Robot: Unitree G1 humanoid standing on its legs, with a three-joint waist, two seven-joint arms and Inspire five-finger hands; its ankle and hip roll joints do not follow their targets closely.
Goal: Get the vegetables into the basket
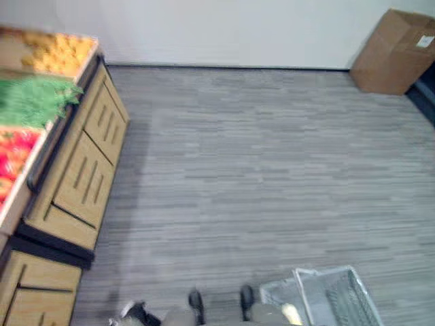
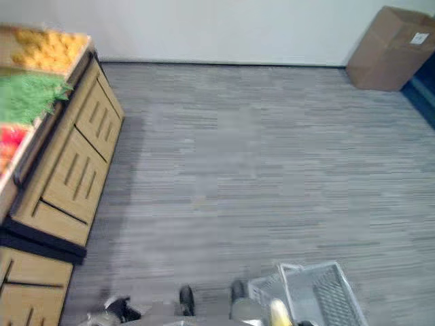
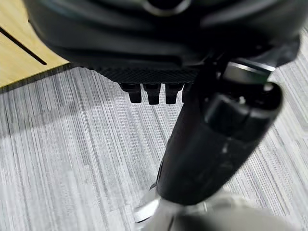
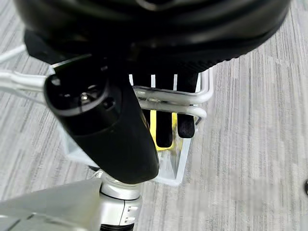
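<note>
A grey plastic basket (image 1: 340,299) hangs low at my right side above the grey floor. In the right wrist view my right hand (image 4: 163,120) has its fingers curled round the basket's two wire handles (image 4: 192,94). A yellow vegetable (image 4: 153,130) lies inside the basket, and its tip (image 2: 279,314) also peeks out in the eye views. My left hand (image 3: 159,43) hangs over the floor by the stand, fingers relaxed and holding nothing. Green leafy vegetables (image 1: 30,98) fill the middle bin of the produce stand at the left.
The wooden produce stand (image 1: 81,176) runs along the left, with orange produce (image 1: 58,51) in its far bin and red produce (image 1: 13,156) in its near one. A cardboard box (image 1: 394,51) stands at the far right by the wall. Grey plank floor lies between.
</note>
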